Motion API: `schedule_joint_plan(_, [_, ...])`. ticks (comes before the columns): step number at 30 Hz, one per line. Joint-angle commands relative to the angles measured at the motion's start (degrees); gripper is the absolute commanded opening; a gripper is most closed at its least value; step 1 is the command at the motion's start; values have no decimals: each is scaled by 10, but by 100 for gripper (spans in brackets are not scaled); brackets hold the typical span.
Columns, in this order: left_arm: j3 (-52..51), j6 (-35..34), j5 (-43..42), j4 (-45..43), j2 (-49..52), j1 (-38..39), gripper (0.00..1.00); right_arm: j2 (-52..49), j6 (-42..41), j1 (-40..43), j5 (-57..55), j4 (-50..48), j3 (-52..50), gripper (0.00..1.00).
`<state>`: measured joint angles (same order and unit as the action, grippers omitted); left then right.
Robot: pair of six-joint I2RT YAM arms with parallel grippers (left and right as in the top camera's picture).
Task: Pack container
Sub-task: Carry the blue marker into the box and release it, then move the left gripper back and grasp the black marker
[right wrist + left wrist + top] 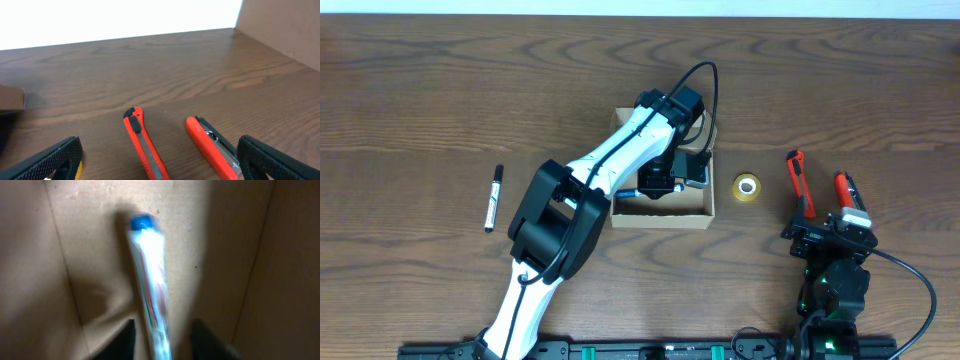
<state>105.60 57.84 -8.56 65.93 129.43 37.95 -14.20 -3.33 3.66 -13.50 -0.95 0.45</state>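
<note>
Far left, a black marker point(494, 198) lay alone on the counter point(420, 100). At centre, the left pincer point(658, 186) sat inside the open cardboard box point(660, 216), its fingers point(207, 341) parted either side of a blue-capped pen point(149, 280) and not touching it. Next came a yellow tape roll point(747, 187), a red box cutter point(801, 185) and a red stapler point(847, 190). The right pincer point(830, 228) gaped wide just short of them.

Overhead view: my left arm point(620, 150) covers most of the container point(660, 215) interior at frame centre.

Left wrist view: the blue-capped item point(149, 275) is blurred and its type cannot be told. Its lower end and my left gripper point(162, 345) are cut off at the bottom edge.

Right wrist view: the red cutter point(142, 147) and the red stapler point(210, 147) run off the bottom edge.
</note>
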Motion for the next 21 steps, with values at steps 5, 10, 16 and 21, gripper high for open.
schedule_joint_plan(5, [3, -27, 2, 3, -53, -2, 52, 0, -9, 5, 0, 7, 3, 99])
schedule_joint_plan(10, [3, -78, 25, 26, -128, -6, 59, 0, -9, 5, 0, 21, 3, 99])
schedule_joint_plan(16, [3, -227, 117, 68, -234, -46, 55, 0, -9, 5, 0, 44, 3, 99])
schedule_joint_plan(21, [3, -344, 170, 91, -297, -144, 63, 0, -9, 5, -3, 44, 3, 99])
